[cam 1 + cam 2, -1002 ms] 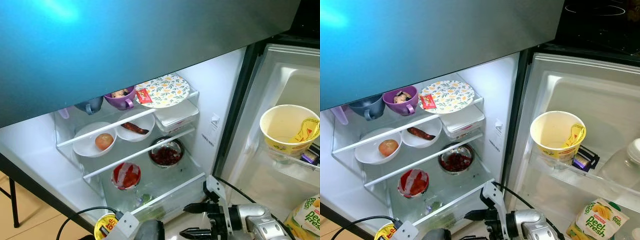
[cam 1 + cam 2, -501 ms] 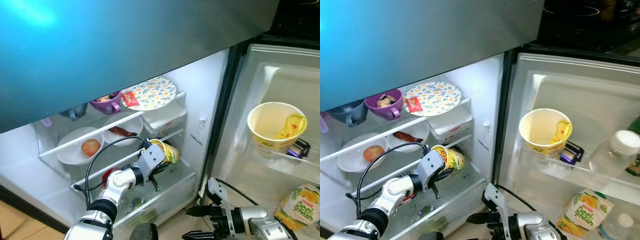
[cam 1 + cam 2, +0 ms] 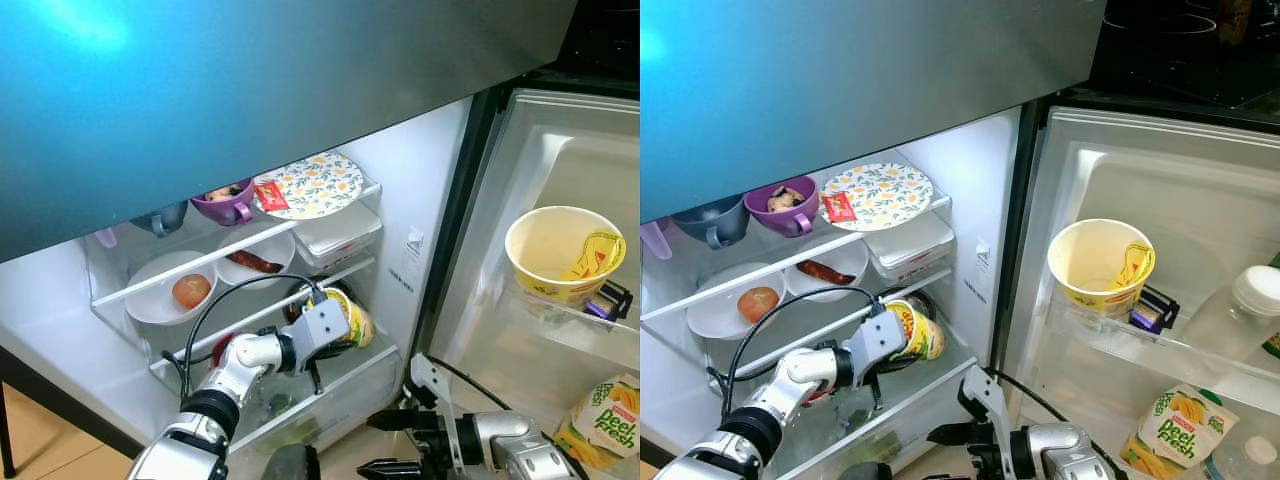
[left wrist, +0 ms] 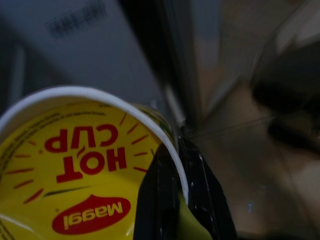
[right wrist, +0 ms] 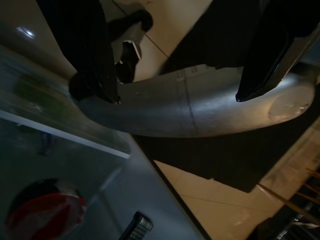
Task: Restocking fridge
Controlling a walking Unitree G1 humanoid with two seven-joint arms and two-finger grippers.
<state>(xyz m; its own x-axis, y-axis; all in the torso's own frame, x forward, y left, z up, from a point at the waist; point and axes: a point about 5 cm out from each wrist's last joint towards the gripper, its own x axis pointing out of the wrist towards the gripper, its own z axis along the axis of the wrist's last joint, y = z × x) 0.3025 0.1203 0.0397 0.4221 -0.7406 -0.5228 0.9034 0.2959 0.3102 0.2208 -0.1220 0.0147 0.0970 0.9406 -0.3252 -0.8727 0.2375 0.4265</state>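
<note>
Yellow noodle cup (image 3: 349, 322) — red lettering; purple mug (image 3: 228, 205).

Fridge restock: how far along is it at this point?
Done: shelves and door already hold dishes, a juice carton and an open cup. In hand: the left gripper holds a noodle cup by its rim inside the fridge, above the lower shelf. Left: set it down and release. The right gripper hangs open, holding nothing.

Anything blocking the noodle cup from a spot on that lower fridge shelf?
Partly. The left end effector holds the Maggi Hot Cup right over the steel bowl at the shelf's right end, with the red-covered bowl left of the arm.
</note>
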